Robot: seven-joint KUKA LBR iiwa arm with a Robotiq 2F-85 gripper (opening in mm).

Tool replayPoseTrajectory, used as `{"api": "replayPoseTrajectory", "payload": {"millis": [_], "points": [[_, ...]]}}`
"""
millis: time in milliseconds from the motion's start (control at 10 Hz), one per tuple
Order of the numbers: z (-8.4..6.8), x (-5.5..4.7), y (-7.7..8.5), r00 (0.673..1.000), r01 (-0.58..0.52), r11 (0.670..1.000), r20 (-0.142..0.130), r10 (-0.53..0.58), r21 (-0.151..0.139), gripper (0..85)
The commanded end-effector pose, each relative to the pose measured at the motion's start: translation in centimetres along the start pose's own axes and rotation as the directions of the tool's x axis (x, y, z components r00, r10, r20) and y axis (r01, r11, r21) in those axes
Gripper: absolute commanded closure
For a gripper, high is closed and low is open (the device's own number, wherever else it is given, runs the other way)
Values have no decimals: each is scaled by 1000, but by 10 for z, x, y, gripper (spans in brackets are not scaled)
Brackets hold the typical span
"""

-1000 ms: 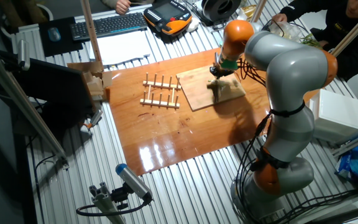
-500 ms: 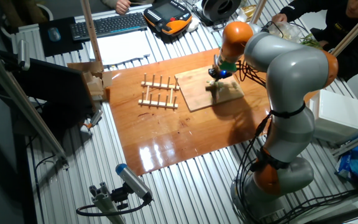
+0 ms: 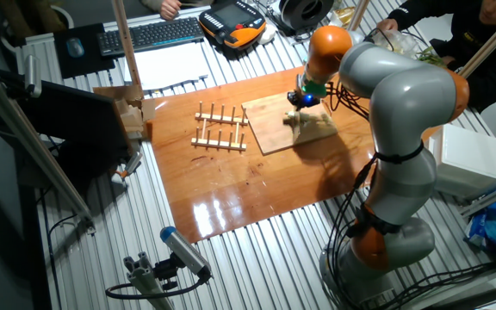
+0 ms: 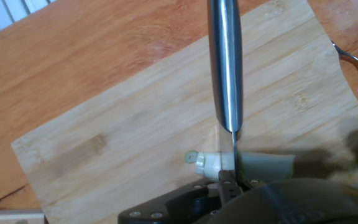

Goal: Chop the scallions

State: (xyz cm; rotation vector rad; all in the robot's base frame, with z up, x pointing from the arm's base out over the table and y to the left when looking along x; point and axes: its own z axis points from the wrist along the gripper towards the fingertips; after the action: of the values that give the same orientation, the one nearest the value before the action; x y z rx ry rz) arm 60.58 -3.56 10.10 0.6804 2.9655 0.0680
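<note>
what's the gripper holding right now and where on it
A knife, by the look of the steel spine running away from the hand over the scallion on the wooden board. The hold itself is out of view.

Grey-and-orange KUKA arm (image 3: 394, 95)

Fat rounded silver-grey links meet at glossy orange joint bands; black cables trail down to its base at the near right. The gripper (image 4: 229, 186) is matte black, its plate dotted with small silver screws.

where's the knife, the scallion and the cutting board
knife (image 4: 224, 68), hand view, middle of the steel blade
scallion (image 4: 263, 165), hand view, pale stalk right of the blade
cutting board (image 4: 129, 143), hand view, bare wood left of the blade
</note>
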Motion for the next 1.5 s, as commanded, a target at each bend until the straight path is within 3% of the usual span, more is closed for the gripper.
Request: {"api": "replayPoseTrajectory", "payload": {"millis": [0, 300, 600, 800, 1000, 1400], "points": [[-1, 0, 1, 1000, -3, 1000, 1, 3, 1, 850], [-20, -6, -5, 999, 17, 1000, -41, -16, 21, 850], [-34, -14, -15, 999, 17, 999, -50, -15, 40, 850], [-30, -18, -28, 999, 32, 998, -38, -30, 45, 850], [-26, -18, -29, 999, 16, 998, -35, -14, 57, 850], [-17, -18, -28, 1000, 14, 999, -29, -12, 49, 850]]}}
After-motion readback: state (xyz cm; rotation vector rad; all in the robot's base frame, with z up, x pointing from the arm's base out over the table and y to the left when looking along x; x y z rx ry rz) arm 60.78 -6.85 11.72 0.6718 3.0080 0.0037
